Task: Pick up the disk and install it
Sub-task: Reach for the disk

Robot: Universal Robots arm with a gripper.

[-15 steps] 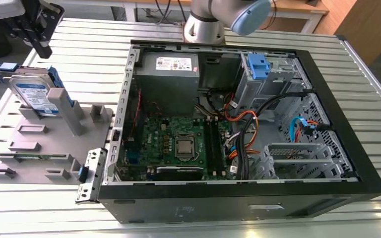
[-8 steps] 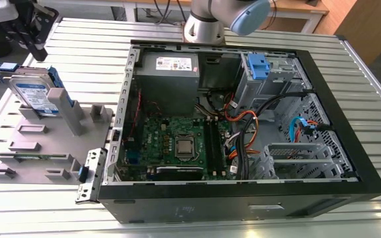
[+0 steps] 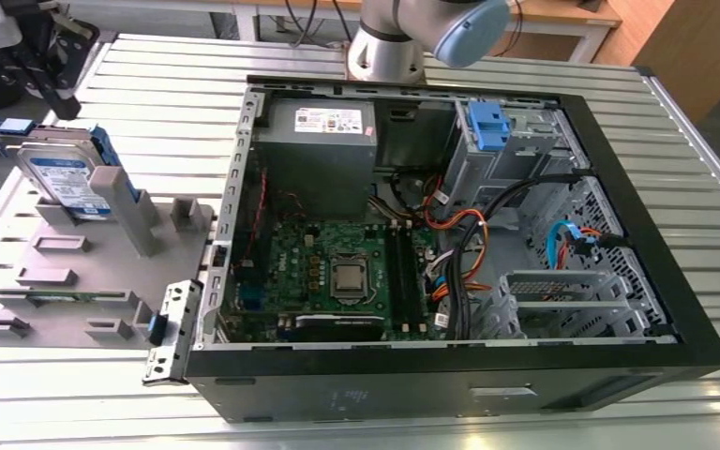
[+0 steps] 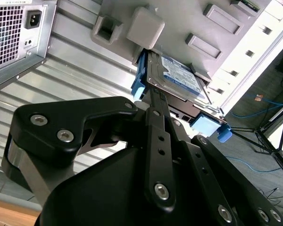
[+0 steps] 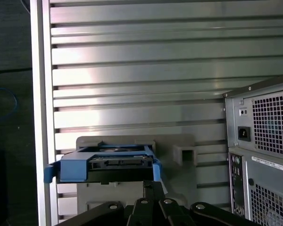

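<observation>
The disk (image 3: 67, 183) is a silver drive with a white and blue label, clipped in a blue bracket. It leans upright against a post on the grey fixture tray (image 3: 72, 272) at the exterior view's left. My gripper (image 3: 70, 105) hangs just behind and above it, apart from it. In the second wrist view a black finger (image 4: 154, 101) points at the end of the disk (image 4: 179, 75). The first wrist view has the disk (image 5: 106, 164) edge-on, just beyond my gripper (image 5: 153, 187), whose fingers are shut together on nothing.
The open computer case (image 3: 660, 309) lies on the slatted metal table, with motherboard, cables, a grey power supply box (image 3: 316, 141) and a drive cage with a blue bracket (image 3: 486, 127). The case's rear panel (image 5: 264, 141) stands well off to the side of the gripper. The table's edge (image 5: 40, 117) lies past the tray.
</observation>
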